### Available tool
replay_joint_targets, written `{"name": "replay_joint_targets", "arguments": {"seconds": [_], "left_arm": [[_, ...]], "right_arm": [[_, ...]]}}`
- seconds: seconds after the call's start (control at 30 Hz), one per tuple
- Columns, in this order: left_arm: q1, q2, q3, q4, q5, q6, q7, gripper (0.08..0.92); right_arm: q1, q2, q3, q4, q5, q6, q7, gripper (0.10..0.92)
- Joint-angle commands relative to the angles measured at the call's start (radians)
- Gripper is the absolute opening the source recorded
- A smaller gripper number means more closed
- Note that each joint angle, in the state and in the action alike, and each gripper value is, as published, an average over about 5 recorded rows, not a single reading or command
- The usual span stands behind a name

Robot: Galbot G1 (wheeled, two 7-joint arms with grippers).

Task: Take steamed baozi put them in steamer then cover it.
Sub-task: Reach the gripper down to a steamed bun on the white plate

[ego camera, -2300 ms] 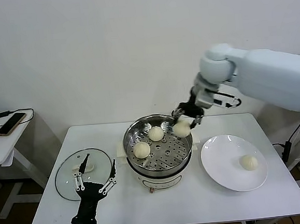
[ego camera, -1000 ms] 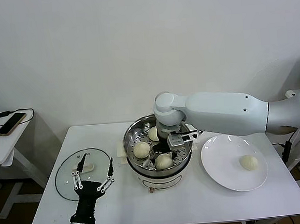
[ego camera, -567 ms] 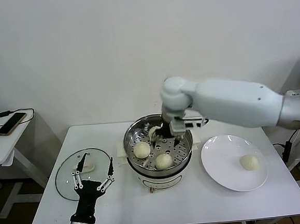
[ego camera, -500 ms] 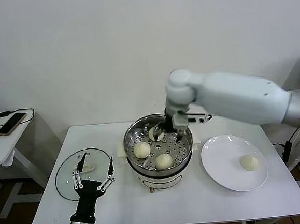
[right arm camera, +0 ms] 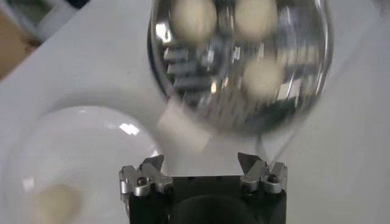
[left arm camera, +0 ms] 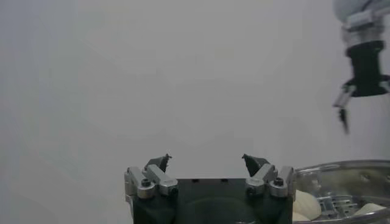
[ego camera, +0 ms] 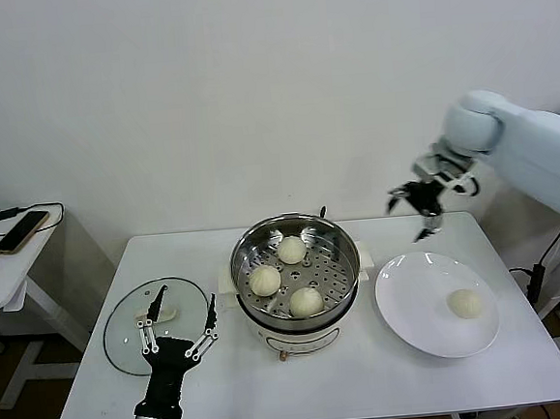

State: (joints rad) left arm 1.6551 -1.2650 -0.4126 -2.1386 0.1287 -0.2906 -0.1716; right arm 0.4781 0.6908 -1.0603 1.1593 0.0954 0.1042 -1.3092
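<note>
Right claw point(ego camera: 418, 210), hanging wide open and empty, is needing to drop squarely over the last baozi point(ego camera: 464, 303) on the plate point(ego camera: 408, 296) below it.

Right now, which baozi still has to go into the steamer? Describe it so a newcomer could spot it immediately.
Start at the steel steamer in the middle of the table. Beside it, on the robot's right, lies a flat white plate. The baozi in question sits alone on that plate's outer side, whereas the other three rest together on the steamer's perforated tray.
</note>
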Motion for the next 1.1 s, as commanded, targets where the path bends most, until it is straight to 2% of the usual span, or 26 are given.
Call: {"name": "replay_joint_targets", "arguments": {"seconds": [0.03,0.4,0.7,1.1], "left_arm": [[0.000,-0.003,0.001,-0.002,0.002,0.002,0.001,0.823],[0.004,-0.005,-0.007,0.006,0.003,0.005,0.001,0.823],[0.004,-0.006,-0.006,0.010,0.003,0.004,0.001,0.823],[0.004,-0.006,-0.012,0.018,0.004,0.000,0.000,0.823]], "right_arm": [[-0.240,-0.147,0.103,-0.180,-0.022,-0.132,0.014,0.823],[-0.466,-0.086,0.231,-0.213,-0.120,-0.115,0.073,0.823],[-0.491,-0.060,0.237,-0.226,-0.136,-0.106,0.129,0.823],[-0.493,-0.041,0.233,-0.248,-0.141,-0.112,0.135,0.823]]}}
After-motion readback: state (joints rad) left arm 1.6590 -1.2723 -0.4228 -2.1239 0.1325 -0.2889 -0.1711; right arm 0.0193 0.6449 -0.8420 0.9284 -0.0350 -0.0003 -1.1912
